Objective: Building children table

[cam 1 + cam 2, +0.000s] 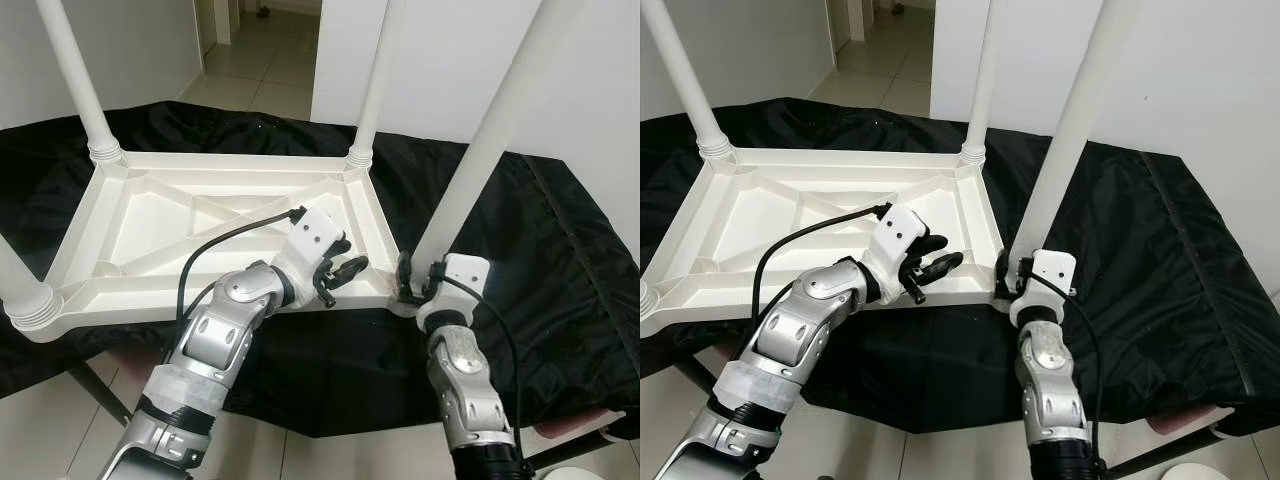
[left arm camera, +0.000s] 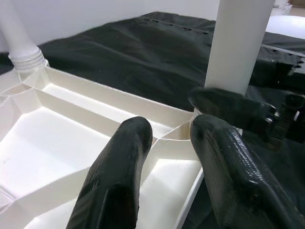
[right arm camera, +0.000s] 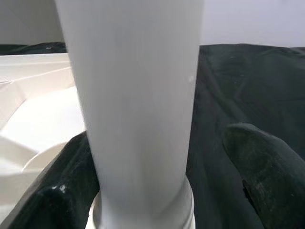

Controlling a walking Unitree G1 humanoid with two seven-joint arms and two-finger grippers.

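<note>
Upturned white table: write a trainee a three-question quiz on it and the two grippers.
1. True or false: the table top lies underside up on the black cloth.
2. Which gripper is at the base of the near right leg? A) left B) right
3. How many legs stand in their sockets?

Key
1. True.
2. B: the right gripper has a finger on each side of that leg; the left gripper hovers open over the frame beside it.
3. Four.
</note>
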